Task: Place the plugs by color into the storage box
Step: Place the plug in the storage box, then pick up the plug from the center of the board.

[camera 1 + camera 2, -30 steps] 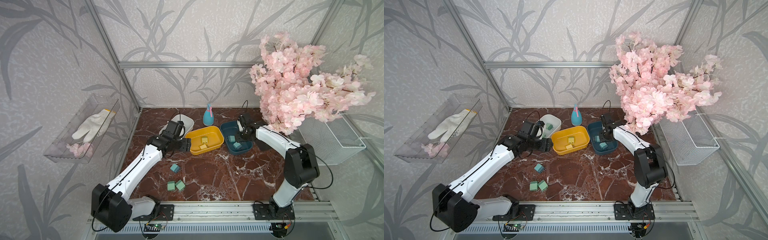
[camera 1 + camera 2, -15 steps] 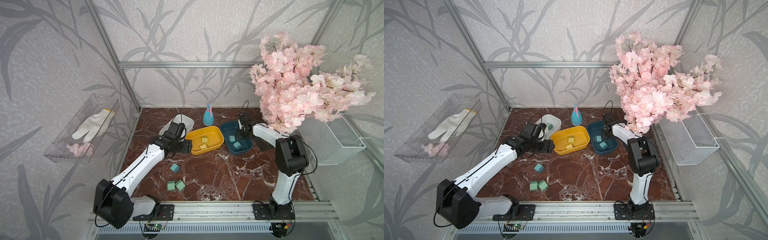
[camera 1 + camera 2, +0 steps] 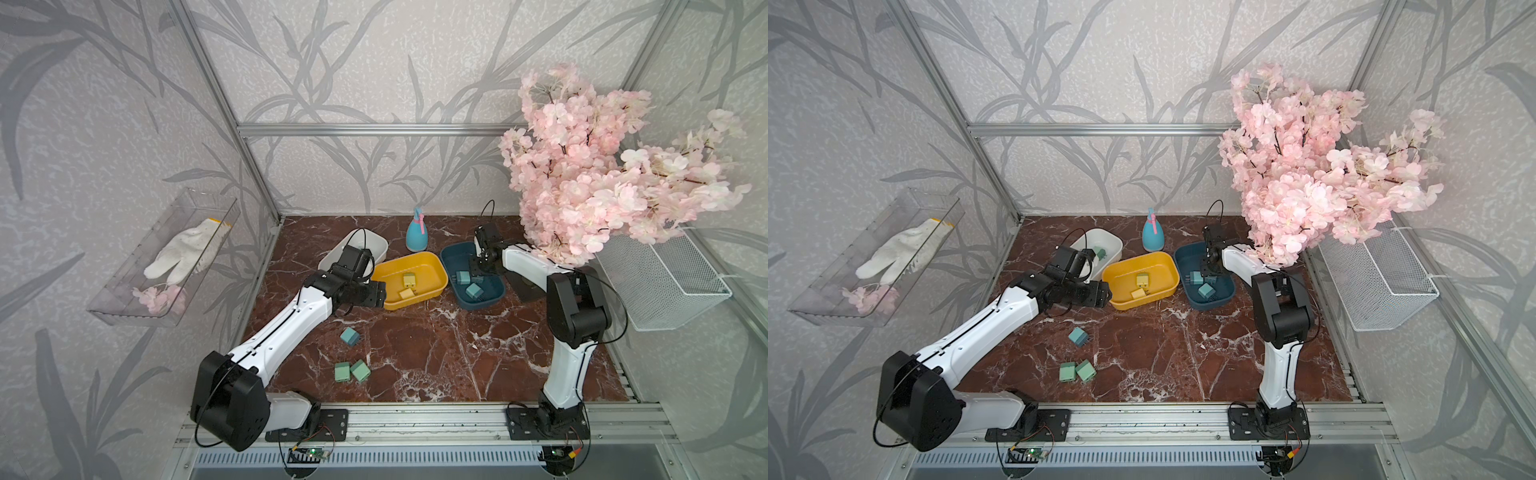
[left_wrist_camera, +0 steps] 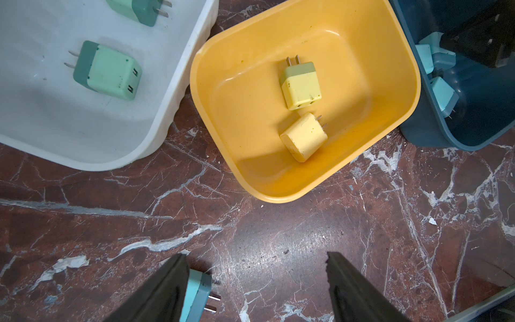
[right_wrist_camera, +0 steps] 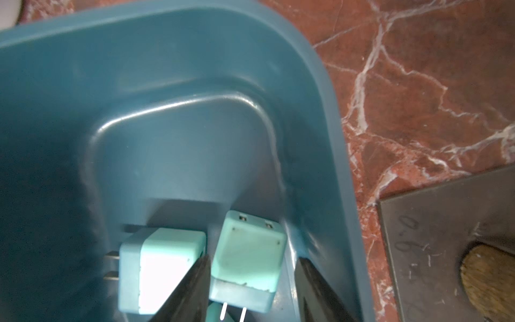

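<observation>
Teal plastic fills the right wrist view: a teal plug [image 5: 248, 245] sits low inside the blue bin [image 5: 320, 83], prongs toward the camera, just beside a second teal plug [image 5: 161, 267]. The right gripper [image 5: 253, 259] straddles it. One finger rests against the plug, while the other stands clear with a strip of bin wall showing between. A second ago those fingers were closed on the plug and they have only now begun to part, so I judge the drop is under way. This plug counts as sorted once the arm lifts out without dragging it.

Next door, the yellow bin [image 3: 415, 259] holds two yellow plugs [image 3: 409, 280], and the white bin [image 4: 167, 111] holds two green plugs [image 4: 107, 71].

The left gripper [image 4: 256, 255] hangs over the table [image 3: 436, 353] near the yellow bin, fingers wide apart with nothing between them, having barely shifted over the last second.

Three pieces remain loose on the table in both top views: one loose teal plug [image 3: 350, 336] and a pair of loose green plugs [image 3: 351, 370] lying together nearer the front. The loose teal plug belongs in the blue bin and the pair in the white bin.
</observation>
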### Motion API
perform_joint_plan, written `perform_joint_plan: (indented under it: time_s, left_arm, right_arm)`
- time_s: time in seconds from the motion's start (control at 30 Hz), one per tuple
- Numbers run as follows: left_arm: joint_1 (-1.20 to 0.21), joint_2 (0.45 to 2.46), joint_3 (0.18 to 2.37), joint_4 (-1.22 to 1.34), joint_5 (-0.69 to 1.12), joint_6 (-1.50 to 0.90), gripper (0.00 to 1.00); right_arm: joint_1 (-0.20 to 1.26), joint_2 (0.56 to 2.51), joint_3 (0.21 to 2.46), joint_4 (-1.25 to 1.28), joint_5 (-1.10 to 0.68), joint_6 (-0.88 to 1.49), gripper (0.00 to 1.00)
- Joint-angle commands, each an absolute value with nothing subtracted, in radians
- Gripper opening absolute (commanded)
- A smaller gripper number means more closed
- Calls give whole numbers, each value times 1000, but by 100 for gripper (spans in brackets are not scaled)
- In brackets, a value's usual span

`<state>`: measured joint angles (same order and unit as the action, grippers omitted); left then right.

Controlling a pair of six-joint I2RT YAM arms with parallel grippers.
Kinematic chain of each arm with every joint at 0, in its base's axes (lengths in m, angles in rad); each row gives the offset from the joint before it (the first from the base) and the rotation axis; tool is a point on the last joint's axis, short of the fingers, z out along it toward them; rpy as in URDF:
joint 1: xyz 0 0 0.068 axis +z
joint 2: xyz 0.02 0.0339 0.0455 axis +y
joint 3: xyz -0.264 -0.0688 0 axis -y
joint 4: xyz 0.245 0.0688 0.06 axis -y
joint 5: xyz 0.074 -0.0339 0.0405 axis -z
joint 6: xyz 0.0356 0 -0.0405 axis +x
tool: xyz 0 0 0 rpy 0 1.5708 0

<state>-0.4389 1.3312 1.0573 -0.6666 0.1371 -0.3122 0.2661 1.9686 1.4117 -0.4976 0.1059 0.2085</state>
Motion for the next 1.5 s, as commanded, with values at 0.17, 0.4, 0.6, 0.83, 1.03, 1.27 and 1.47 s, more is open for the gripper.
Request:
perform_joint_plan:
  time_s: [0.17, 0.4, 0.6, 0.83, 1.03, 1.27, 1.47]
  left_arm:
    - [-445, 1350, 1054, -658, 141, -312, 81]
    - [-444, 1367, 1070, -675, 121, -298, 81]
    - [-444, 1367, 1081, -703, 78, -280, 81]
    - [-442, 1375, 1077, -710, 50, -268, 81]
    - [-443, 1374, 1093, -760, 58, -293, 81]
    - [-441, 1340, 1065, -855, 18, -396, 84]
    - [-432, 1343, 994, -849, 62, -587, 86]
  right_arm:
    - [261, 1949, 1430, -507, 127, 202, 54]
    - [262, 1919, 1417, -522, 88, 225, 57]
    - [262, 1827, 1375, -510, 38, 230, 58]
    - [264, 1782, 1352, -512, 22, 230, 58]
    - [296, 1740, 1356, -533, -2, 227, 58]
    - [381, 1644, 1315, -504, -10, 249, 59]
    - [462, 1602, 1284, -451, -17, 271, 59]
